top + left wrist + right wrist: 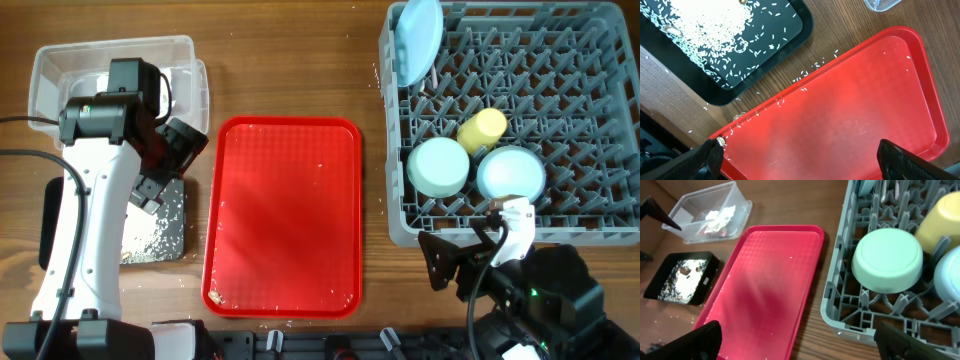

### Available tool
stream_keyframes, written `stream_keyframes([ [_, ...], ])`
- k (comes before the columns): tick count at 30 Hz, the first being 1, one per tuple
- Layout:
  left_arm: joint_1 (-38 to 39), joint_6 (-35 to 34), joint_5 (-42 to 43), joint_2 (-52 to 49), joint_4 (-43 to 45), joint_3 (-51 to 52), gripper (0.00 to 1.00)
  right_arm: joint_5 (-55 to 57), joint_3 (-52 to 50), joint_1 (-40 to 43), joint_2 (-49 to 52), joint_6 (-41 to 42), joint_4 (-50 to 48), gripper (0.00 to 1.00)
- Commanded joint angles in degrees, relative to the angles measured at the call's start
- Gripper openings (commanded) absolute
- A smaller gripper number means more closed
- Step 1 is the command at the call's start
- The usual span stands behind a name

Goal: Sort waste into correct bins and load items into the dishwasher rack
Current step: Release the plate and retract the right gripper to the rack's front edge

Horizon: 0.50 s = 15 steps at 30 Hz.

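Observation:
The grey dishwasher rack (pixel 600 90) holds a light blue plate (pixel 417 40) on edge, a yellow cup (pixel 482 128), an upturned mint green bowl (pixel 438 166) and a light blue bowl (pixel 510 174). No fork or spoon shows. The crumpled white wrapper (pixel 720 219) lies in the clear tub (pixel 60 60). Rice crumbs (pixel 710 25) fill the black tray (pixel 165 240). My left gripper (pixel 170 165) is open and empty, hovering between the black tray and the red tray's left edge (pixel 800 155). My right gripper (pixel 437 262) is open and empty, in front of the rack's near left corner (pixel 800 340).
The flat red serving tray (pixel 285 215) lies in the middle, with a few rice grains on it and a small scrap at its near left corner (pixel 215 296). Loose rice grains (pixel 810 70) lie on the wood between the black tray and the red tray.

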<state>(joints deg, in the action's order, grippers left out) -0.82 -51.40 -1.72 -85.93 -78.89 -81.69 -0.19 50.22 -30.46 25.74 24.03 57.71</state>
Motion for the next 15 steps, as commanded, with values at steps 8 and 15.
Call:
stream_keyframes([
  [8,-0.31,-0.50,-0.94,0.44,-0.02,-0.07,1.00,0.31,-6.01,3.54,-9.31,-3.02,-5.09,1.00],
  [15,-0.31,-0.50,-0.94,0.44,-0.04,-0.07,1.00,0.11,-20.02,8.39,-14.36,-3.04,-20.83,1.00],
])
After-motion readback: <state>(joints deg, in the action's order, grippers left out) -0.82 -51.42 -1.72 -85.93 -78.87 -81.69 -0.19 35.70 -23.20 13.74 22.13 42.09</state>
